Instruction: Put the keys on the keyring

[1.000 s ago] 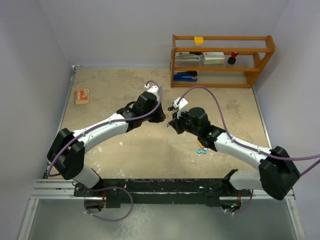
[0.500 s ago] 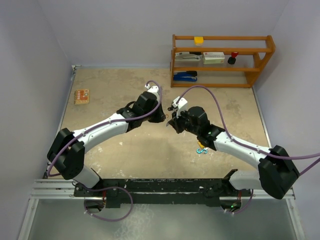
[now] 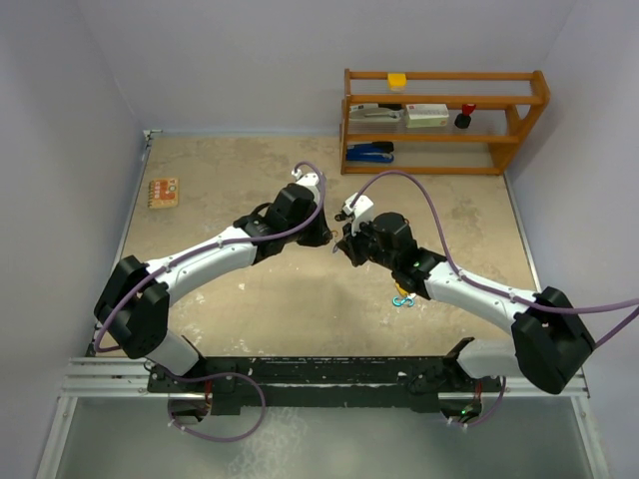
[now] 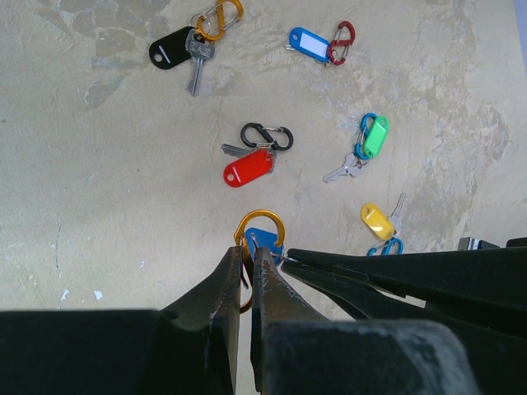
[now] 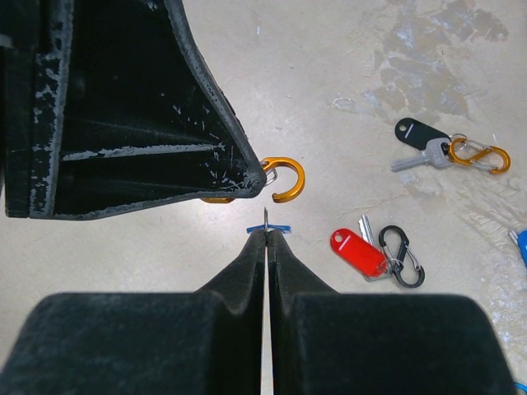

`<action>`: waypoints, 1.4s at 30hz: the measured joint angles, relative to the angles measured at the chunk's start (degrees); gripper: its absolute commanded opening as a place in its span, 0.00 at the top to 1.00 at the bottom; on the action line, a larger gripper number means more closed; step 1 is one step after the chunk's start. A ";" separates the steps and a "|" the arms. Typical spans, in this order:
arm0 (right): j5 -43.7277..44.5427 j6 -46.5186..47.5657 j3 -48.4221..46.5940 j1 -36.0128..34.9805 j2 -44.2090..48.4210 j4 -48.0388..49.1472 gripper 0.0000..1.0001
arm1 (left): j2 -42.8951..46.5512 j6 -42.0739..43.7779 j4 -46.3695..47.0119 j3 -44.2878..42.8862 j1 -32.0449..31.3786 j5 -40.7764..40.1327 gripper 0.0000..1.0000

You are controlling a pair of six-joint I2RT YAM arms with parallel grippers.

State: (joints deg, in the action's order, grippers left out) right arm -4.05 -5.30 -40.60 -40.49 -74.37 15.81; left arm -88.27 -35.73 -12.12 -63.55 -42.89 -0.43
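Observation:
My left gripper [image 4: 245,253] [image 3: 326,238] is shut on a gold hook-shaped keyring [image 4: 265,219], held above the table with its open end to the right. My right gripper [image 5: 267,234] [image 3: 343,245] is shut on a blue-headed key [image 5: 268,228], seen edge-on, with a thin metal sliver poking up just below the keyring's hook [image 5: 287,183]. In the left wrist view the blue key [image 4: 265,241] sits inside the gold loop and the right fingers [image 4: 370,267] reach in from the right. The two grippers meet tip to tip at mid-table.
Other keys lie on the table [image 3: 250,170], each with a clip: black [image 4: 170,52], blue [image 4: 308,40], red [image 4: 247,168], green [image 4: 375,136], yellow [image 4: 376,220]. A wooden shelf [image 3: 439,120] stands at the back right. A small notebook [image 3: 163,192] lies far left.
The right arm has edged slightly towards the left gripper. Both grips are unchanged.

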 measured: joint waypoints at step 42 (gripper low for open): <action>-0.04 -0.09 -0.33 0.00 -1.05 0.44 1.00 | -1.51 0.90 -0.48 0.00 -0.70 0.02 1.00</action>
State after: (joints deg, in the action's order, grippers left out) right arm -4.10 -5.39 -40.93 -40.49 -75.42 16.25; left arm -89.78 -34.83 -12.60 -63.55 -43.59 -0.40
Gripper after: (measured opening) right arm 0.007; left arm 0.022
